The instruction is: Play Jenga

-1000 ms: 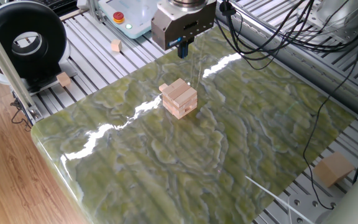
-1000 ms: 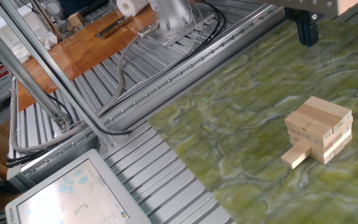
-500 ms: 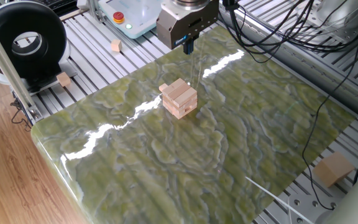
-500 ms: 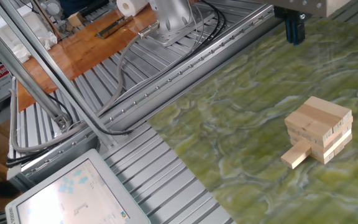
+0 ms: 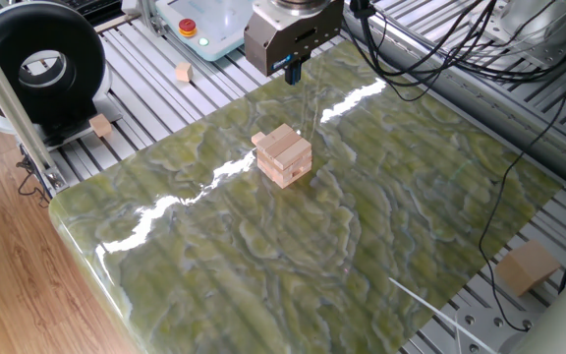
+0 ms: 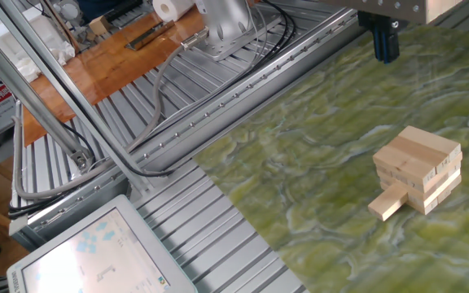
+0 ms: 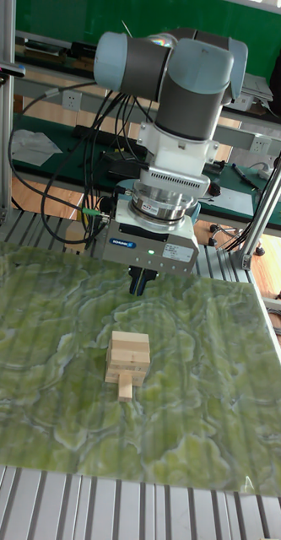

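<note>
Jenga tower [image 5: 284,154]: stood near the middle of the green marbled table [image 5: 381,246], one block [image 6: 387,202] jutting from a low layer. Gripper [image 5: 292,69]: hung above the table at 12 o'clock from the tower, apart from it, fingers together and empty. Larger tan cube [image 5: 528,266]: lay off the table, at 4 o'clock.

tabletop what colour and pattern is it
Glossy green marbled swirls on the tabletop, clearest in one fixed view.
</note>
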Robot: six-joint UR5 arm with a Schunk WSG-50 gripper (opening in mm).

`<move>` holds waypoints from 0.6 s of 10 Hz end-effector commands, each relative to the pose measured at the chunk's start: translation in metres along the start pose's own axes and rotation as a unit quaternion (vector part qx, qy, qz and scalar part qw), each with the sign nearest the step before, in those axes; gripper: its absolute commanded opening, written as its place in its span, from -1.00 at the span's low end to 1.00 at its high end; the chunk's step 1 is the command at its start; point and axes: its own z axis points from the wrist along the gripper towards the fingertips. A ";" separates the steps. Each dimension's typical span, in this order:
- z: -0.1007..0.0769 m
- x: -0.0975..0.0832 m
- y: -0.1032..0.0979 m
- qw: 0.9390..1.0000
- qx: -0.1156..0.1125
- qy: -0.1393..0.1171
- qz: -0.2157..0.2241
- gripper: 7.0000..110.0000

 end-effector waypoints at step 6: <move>-0.001 0.004 -0.003 1.000 0.003 0.007 0.027 -1.00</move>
